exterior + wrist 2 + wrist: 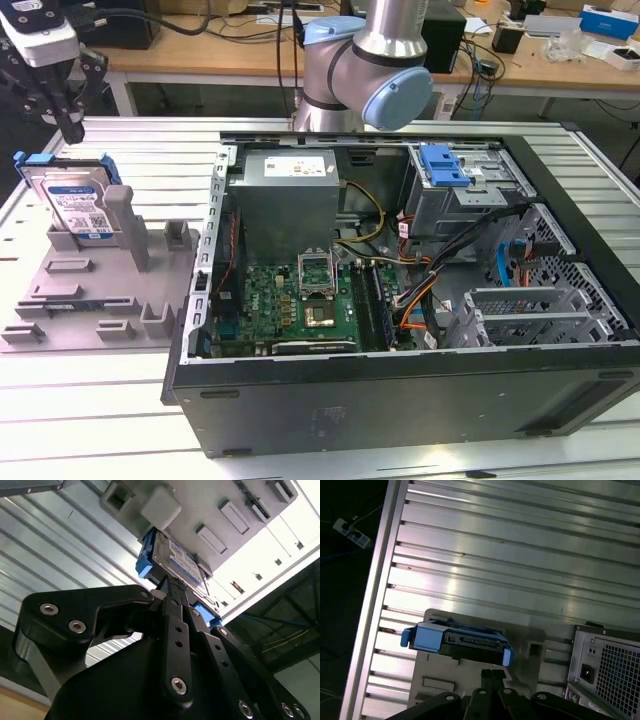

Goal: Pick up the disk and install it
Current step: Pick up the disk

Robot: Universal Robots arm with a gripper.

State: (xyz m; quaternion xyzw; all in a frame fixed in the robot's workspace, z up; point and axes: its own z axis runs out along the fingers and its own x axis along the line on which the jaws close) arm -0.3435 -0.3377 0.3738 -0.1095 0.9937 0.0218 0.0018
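My arm's fingers point(172, 605) hang clenched and empty just above the disk point(78, 205), which stands tilted in a grey holder point(90, 295) near the worktop's point(80, 405) edge at the exterior view's left, beside the open computer case point(400, 395).

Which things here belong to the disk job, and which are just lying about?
Job: disk propped on the grey fixture; gripper above it; open computer case.
Lying about: blue box and cables on the back desks; power strip.
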